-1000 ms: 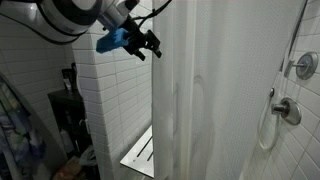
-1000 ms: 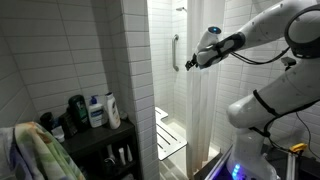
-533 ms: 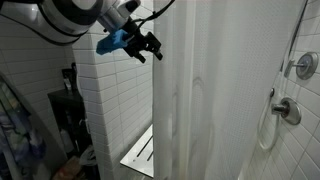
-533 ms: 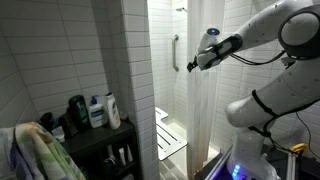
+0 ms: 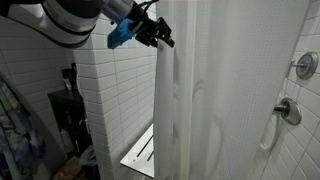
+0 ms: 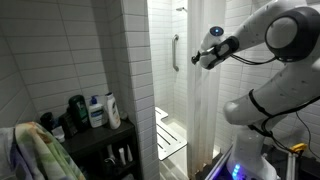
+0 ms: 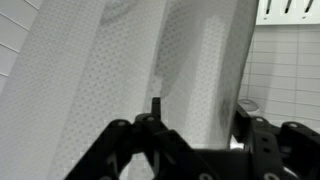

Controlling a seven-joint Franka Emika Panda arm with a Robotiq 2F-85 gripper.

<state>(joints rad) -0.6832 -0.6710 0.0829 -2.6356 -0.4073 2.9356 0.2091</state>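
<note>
Far left, the gap beside the tiled wall (image 5: 110, 90) is uncovered. The shower curtain (image 5: 230, 90) hangs across the stall's right. Its edge meets the gripper (image 5: 158, 35) up high. The fingers (image 7: 148, 122) are spread around a fold with nothing pinched, so I'd call the grasp not yet made. The rail is cut off and actual contact is unclear.

1. White slatted shower bench (image 5: 140, 152), lower centre, beside white tiled wall (image 5: 110, 90).
2. Two round chrome valve handles (image 5: 287, 110), right edge.
3. Dark, blue and white plastic bottles (image 6: 96, 112) on black shelf (image 6: 95, 134), lower left.
4. Multicoloured patterned towel (image 6: 38, 150), bottom-left corner.
</note>
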